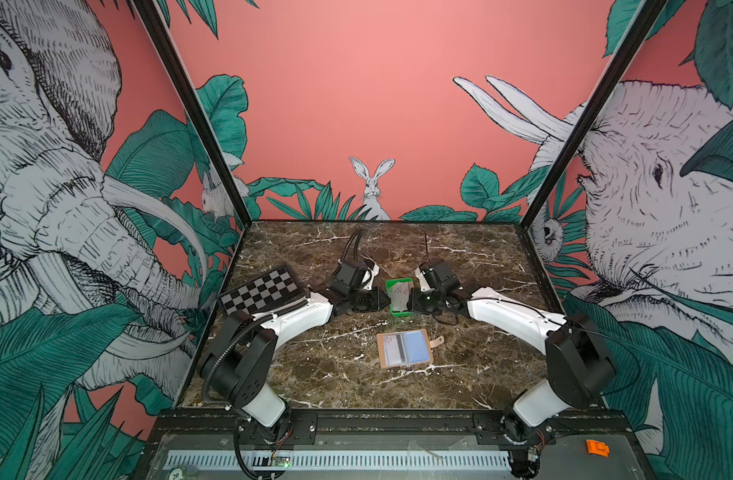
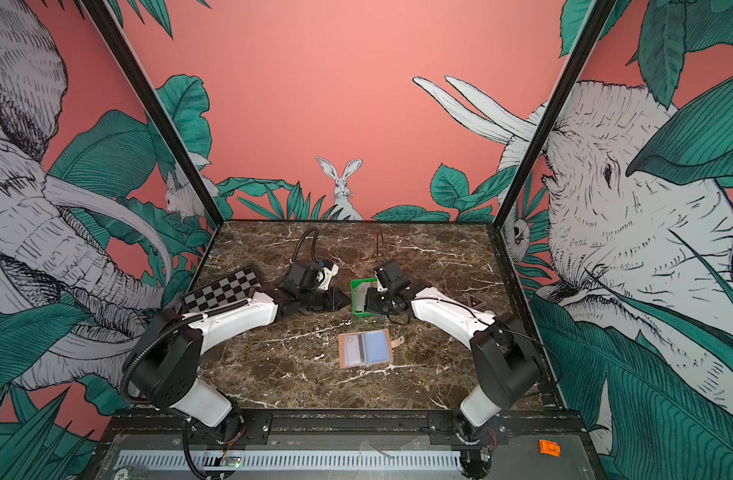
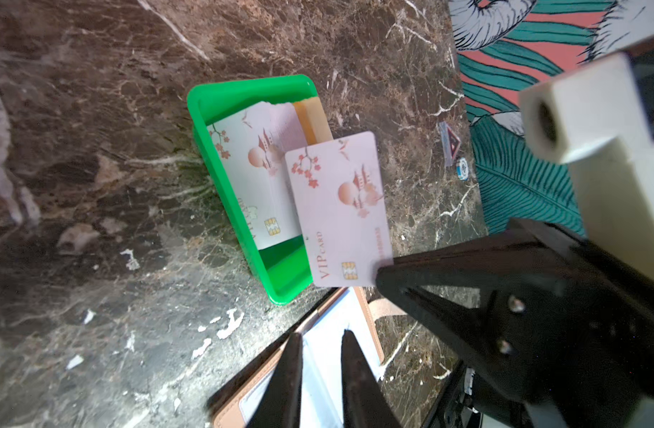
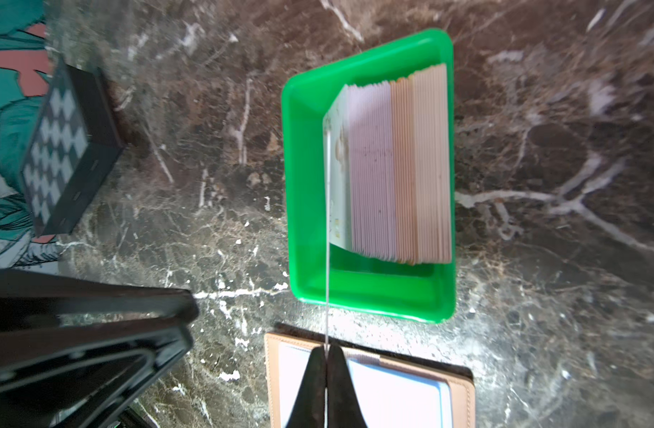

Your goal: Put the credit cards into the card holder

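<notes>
We see a desk (image 1: 314, 374) of brown, white-veined marble finish, smooth and faintly glossy. The tray (image 4: 306, 185) looks like shiny green moulded plastic. The credit cards (image 4: 399, 166) look like thin, smooth printed plastic. The card holder (image 1: 404, 348) has matt tan leather-like covers and clear glossy sleeves. The left end effector (image 3: 321, 335) looks matt black plastic.

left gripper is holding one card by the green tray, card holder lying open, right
No, the right gripper holds that card by the green tray, pinched edge-on in the right wrist view; the left gripper is empty. Rest stands.
</notes>
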